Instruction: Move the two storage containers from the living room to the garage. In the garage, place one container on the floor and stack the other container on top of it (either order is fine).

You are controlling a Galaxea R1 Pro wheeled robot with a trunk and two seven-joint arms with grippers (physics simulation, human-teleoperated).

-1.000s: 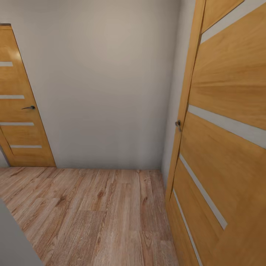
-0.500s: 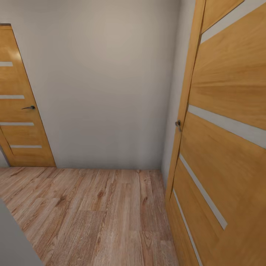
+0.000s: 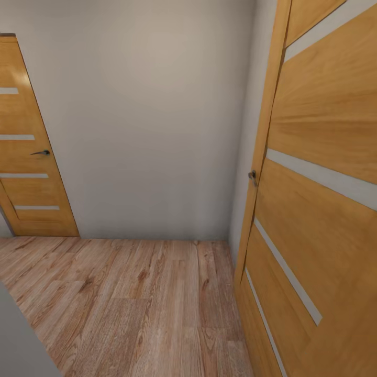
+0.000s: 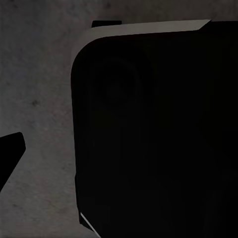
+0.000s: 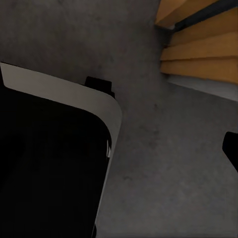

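Two wooden doors [image 3: 31, 152] [image 3: 319, 199] flank a grey wall [image 3: 152, 120] overhead; wrist views show dark concrete floor [image 5: 163, 148], tool states unreadable.

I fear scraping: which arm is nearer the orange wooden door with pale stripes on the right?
Right, probably: its wrist camera looks at that door, orange panels past dark floor; the left's faces dark floor and the robot's black body.

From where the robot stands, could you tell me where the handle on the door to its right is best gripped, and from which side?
Grip the dark lever handle on the near door, by its free end rather than where it meets the door edge. That door looks shut, face toward the camera, so coming from the open hallway side, over the wood floor, looks best. The lever is small here, so its shape is uncertain.
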